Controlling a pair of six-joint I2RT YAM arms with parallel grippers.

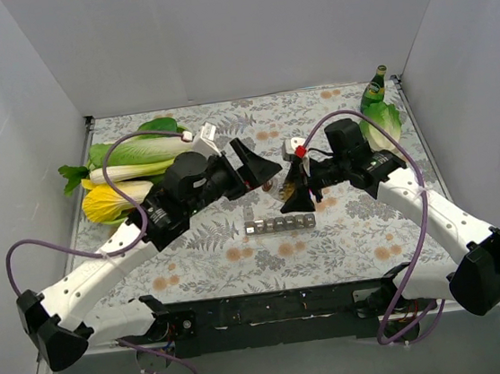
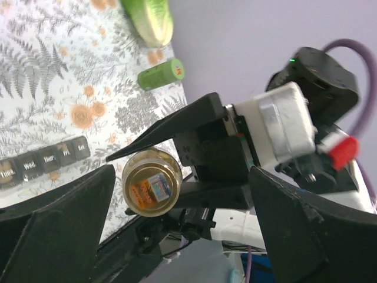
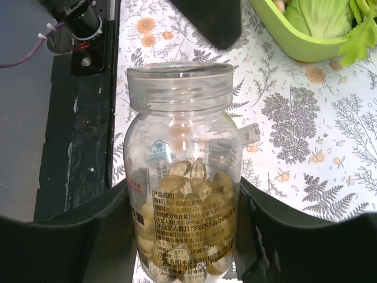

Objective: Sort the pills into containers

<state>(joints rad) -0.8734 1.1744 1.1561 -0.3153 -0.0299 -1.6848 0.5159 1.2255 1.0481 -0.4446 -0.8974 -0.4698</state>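
The containers sit mid-surface just in front of both arms: a short row of little silvery-grey see-through boxes with day labels on top. From here the lids look down, though I can't say for sure.

Just behind the strip's right end, the right hand is clamped around a clear pill bottle, held up off the floral surface. There's a clear cap on the neck, and amber softgel pills fill roughly the lower half. The left hand has its fingers spread wide on either side of the bottle's end, gripping nothing.

If it were me, I'd take the cap off and get the mouth right over one compartment before tipping, then tilt slowly. Those softgels look slick and will probably come out in a clump, and the boxes are tiny. The lids may need flipping up first. The green bottle in the far corner is well clear.
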